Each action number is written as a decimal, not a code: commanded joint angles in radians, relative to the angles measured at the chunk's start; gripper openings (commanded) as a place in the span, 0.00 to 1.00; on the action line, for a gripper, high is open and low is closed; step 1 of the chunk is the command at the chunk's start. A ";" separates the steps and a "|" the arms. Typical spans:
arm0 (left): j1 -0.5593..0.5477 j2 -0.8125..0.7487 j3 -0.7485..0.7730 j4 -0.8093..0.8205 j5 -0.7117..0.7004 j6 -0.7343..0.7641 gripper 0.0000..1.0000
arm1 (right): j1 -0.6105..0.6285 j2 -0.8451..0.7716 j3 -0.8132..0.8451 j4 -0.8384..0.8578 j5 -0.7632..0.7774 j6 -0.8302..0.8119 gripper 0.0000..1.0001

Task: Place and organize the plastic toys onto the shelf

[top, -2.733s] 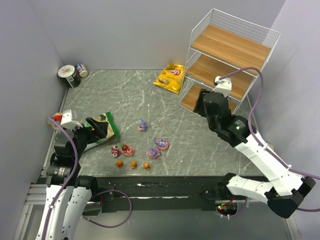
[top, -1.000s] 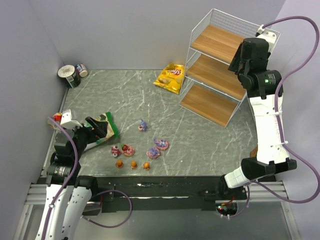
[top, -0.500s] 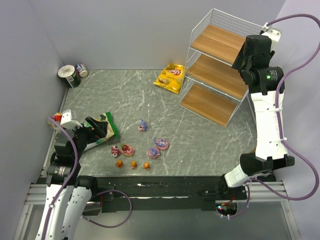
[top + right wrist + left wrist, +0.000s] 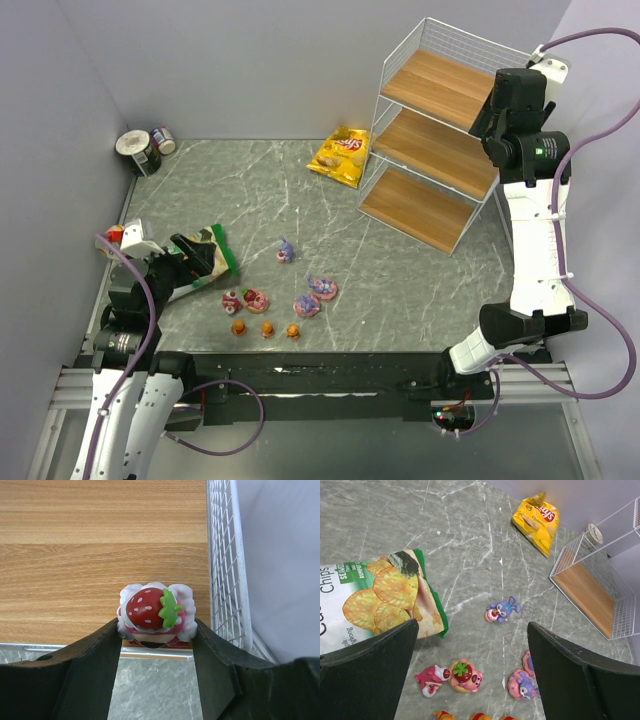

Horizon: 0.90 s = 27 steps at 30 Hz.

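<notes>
My right gripper is shut on a pink-and-red strawberry toy, held over the near right corner of the top wooden board of the white wire shelf. In the top view the right gripper is high at the shelf's right end. My left gripper is open and empty above the floor toys: two strawberry ones, a purple one, two purple-pink ones and three orange ones. It hangs beside the green bag in the top view.
A green chip bag lies left of the toys, under my left finger. A yellow chip bag lies by the shelf's left foot. Tin cans stand in the far left corner. The shelf's wire side wall is close on the right.
My right arm rose from the bottom shelf level to the top board, carrying the strawberry toy, then shifted slightly right. The left arm and floor toys have not moved.
</notes>
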 commanded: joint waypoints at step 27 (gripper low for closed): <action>0.005 -0.016 0.012 0.015 -0.017 -0.009 0.96 | -0.015 -0.064 -0.024 0.028 -0.011 0.018 0.79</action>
